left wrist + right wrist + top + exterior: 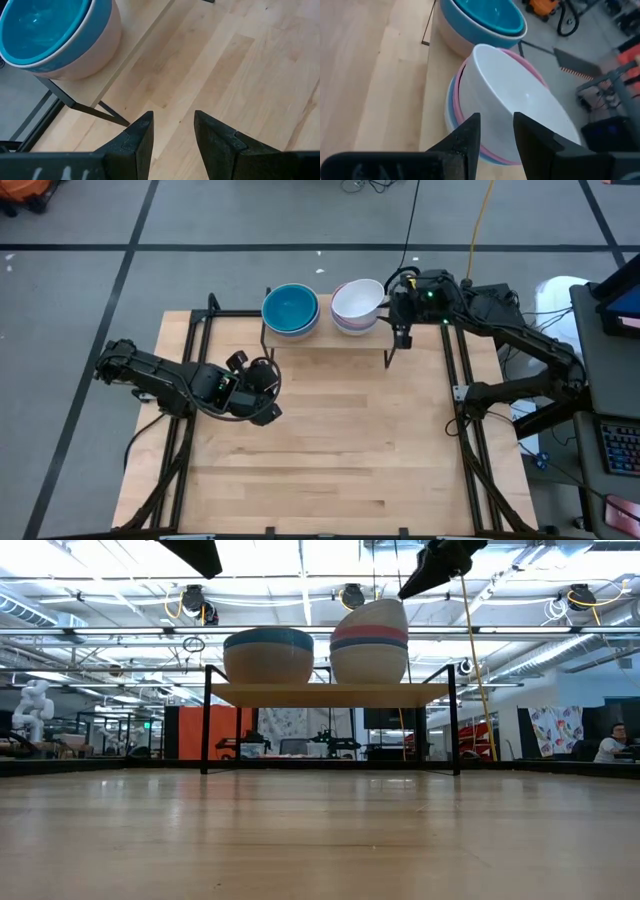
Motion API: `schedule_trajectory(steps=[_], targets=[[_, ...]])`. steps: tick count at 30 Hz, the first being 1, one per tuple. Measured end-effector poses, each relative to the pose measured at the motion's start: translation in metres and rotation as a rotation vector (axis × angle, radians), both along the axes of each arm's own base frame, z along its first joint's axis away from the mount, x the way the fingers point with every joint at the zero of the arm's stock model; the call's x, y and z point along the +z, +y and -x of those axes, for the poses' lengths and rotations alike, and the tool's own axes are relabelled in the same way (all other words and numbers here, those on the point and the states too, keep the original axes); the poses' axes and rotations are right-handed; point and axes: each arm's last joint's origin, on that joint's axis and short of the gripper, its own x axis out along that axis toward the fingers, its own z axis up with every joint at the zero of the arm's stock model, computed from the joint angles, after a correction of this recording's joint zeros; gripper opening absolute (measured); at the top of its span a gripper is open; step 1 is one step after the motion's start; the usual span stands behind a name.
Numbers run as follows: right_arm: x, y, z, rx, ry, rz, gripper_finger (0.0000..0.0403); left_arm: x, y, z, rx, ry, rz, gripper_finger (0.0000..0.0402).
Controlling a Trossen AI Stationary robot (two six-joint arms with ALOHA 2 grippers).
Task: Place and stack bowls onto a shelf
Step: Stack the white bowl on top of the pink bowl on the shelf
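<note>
Your left hand [262, 392] sits over the left-middle of the table [330, 450], just near of the shelf's left end; its two fingers [135, 142] stand a little apart with nothing between them, only bare wood showing in the gap. Just beyond it, the shelf [325, 340] stands at the far edge of the table on thin black legs. On the shelf's left half sits a stack of bowls topped by a teal bowl [289, 306], nested in a pale one with a blue band visible from table level. On the right half, close beside it, is a second stack [369, 642] with pink and blue bands, and its top white bowl [357, 301] sits tilted rather than seated flat, with a pink bowl [470, 135] right under it. Your right hand [402, 330] hovers at the shelf's right end, just beside that stack; its fingers [466, 140] are slightly parted, holding nothing, with the white bowl's wall showing through the gap. No readable writing or labels appear on the bowls or shelf. Right of the table, the right arm's base is surrounded by cables, and part of a keyboard [618, 455] lies at the far right.
</note>
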Motion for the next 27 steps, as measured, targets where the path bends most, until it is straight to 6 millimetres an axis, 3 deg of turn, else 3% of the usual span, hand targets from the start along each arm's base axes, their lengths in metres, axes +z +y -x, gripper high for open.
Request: schedule_trajectory(steps=[9, 27], targets=[[0.0042, 0.0045, 0.0030, 0.067, 0.118, 0.238, 0.0109, 0.0000, 0.0000, 0.0000, 0.001, 0.000, 0.000, 0.0147], [0.0054, 0.0012, 0.0006, 0.151, 0.171, 0.380, 0.0109, 0.0000, 0.0000, -0.0001, 0.026, -0.019, 0.017, 0.0147]])
